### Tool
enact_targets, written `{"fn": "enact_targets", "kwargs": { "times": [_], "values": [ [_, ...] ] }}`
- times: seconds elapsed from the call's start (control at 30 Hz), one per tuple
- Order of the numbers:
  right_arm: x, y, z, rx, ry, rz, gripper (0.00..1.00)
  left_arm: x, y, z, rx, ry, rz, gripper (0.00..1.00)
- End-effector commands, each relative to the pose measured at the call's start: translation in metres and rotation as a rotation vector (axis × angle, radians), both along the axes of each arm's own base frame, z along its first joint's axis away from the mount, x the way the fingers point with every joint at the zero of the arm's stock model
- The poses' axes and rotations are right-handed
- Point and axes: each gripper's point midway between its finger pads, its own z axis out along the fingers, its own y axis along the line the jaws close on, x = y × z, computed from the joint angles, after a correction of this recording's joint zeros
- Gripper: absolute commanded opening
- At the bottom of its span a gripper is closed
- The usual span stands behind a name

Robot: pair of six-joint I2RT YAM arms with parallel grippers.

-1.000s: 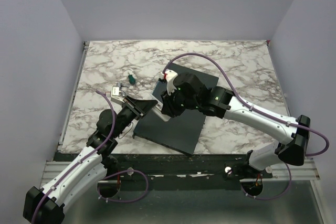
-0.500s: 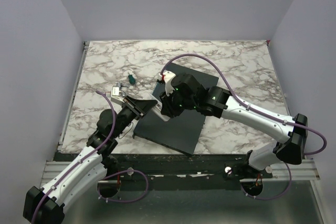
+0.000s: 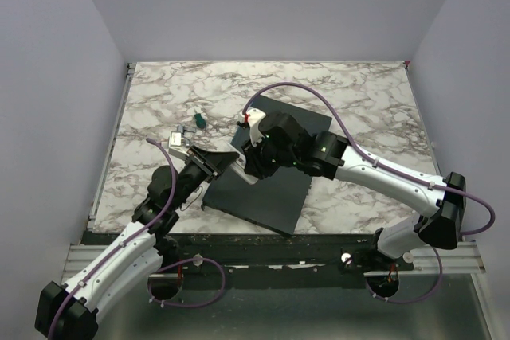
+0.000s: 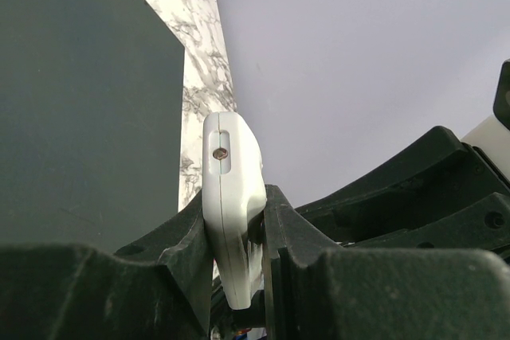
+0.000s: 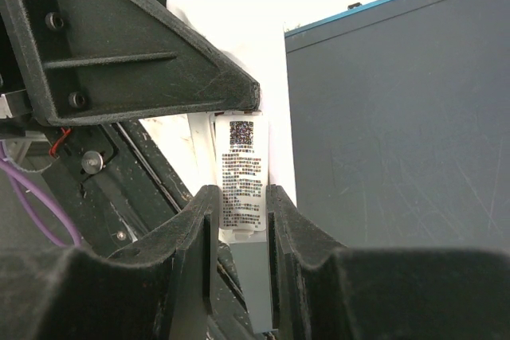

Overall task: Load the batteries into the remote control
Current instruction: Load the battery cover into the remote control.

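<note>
- The left jaws are clamped tight on the remote control (image 4: 231,189), which stands edge-on between them with a small screw (image 4: 221,153) showing in its upper end.
- The right jaws are narrow and pinch the sides of the same remote's back where a printed label (image 5: 241,173) runs. A left finger (image 5: 119,61) crosses just above.
- Both wrists meet at the left edge of a dark grey slab (image 3: 271,189) lying on the marble tabletop (image 3: 358,93).
- A small green object (image 3: 199,121) lies on the marble left of the slab.
</note>
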Motion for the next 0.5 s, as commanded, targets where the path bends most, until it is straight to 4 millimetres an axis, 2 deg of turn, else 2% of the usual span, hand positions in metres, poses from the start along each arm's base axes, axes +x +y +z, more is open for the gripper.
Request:
{"fn": "enact_targets", "kwargs": {
  "times": [0.0, 0.47],
  "values": [
    [0.0066, 0.0032, -0.0005, -0.004, -0.040, -0.007, 0.23, -0.0067, -0.0043, 0.0238, -0.088, -0.053, -0.039, 0.00],
    [0.0061, 0.0042, -0.0012, 0.002, -0.044, 0.002, 0.33, -0.0065, -0.0056, 0.0220, -0.099, -0.043, -0.045, 0.00]
  ]
}}
